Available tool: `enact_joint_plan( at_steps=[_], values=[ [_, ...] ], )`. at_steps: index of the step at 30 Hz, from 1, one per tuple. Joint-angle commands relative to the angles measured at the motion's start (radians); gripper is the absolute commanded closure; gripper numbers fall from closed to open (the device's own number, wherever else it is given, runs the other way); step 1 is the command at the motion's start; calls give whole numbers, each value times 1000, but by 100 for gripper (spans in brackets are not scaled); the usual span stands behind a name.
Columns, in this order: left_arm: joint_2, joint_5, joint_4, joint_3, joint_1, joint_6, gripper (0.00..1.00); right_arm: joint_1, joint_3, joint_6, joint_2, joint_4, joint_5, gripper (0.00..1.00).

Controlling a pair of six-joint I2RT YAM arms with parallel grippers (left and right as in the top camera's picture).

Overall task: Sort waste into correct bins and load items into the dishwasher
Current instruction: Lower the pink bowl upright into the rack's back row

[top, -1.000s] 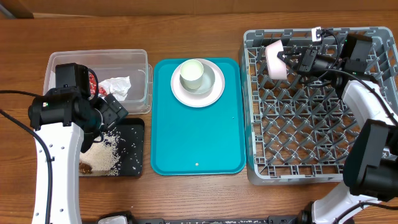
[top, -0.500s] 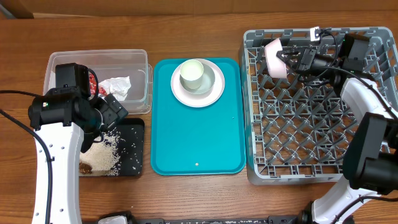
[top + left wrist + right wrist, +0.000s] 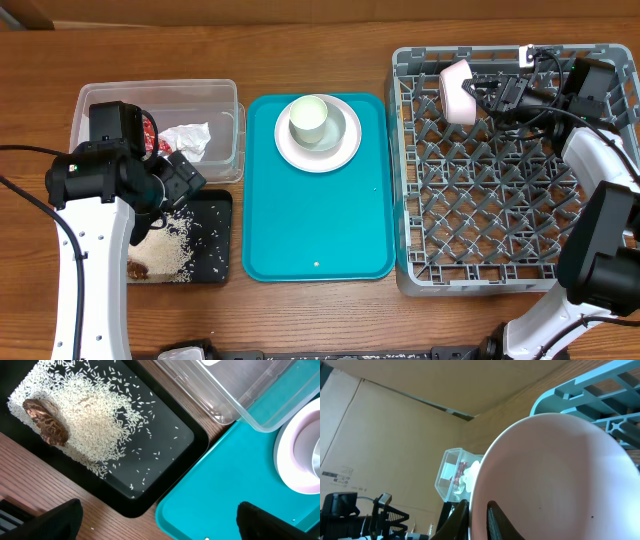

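My right gripper [image 3: 487, 93] is shut on the rim of a white bowl [image 3: 458, 90], which stands on edge over the back left corner of the grey dishwasher rack [image 3: 500, 210]. In the right wrist view the fingers straddle the bowl's [image 3: 560, 480] rim. My left gripper [image 3: 160, 525] hangs open and empty above the corner of the black tray [image 3: 165, 460], which holds rice [image 3: 90, 425] and a brown food bit [image 3: 45, 422]. A napkin [image 3: 185, 138] and a red wrapper [image 3: 150, 130] lie in the clear tub [image 3: 225, 100]. A cup [image 3: 310, 118] stands on a small plate [image 3: 338, 150].
The plate and cup rest at the far end of the teal tray [image 3: 320, 230], between the bins and the rack. The left arm [image 3: 95, 200] covers part of the tub and the black tray. The rack's pegs [image 3: 480, 230] stand bare.
My right gripper has carried the bowl a little to the right and toward the rack's back wall. The left arm has not moved.
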Motion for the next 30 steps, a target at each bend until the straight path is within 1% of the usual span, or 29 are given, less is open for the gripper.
enact_joint_plan(
  at_steps=[1,9,15,18,21,23,26,28,30],
  values=[
    [3,0,3,0,4,2,0,-6,-10,1,50,-24,169,87],
    [3,0,3,0,4,2,0,-6,-10,1,50,-24,172,87],
    [3,0,3,0,4,2,0,-6,-10,1,50,-73,304,87],
    [3,0,3,0,4,2,0,-6,-10,3,50,-103,332,91],
    [3,0,3,0,4,2,0,-4,-10,59,50,-81,275,94],
    [3,0,4,0,4,2,0,-4,-10,114,50,-38,186,96],
    [3,0,3,0,4,2,0,-5,-10,191,49,46,62,96],
    [3,0,4,0,4,2,0,-5,-10,240,49,86,28,96],
    [3,0,4,0,4,2,0,-5,-10,257,49,100,10,96]
  ],
)
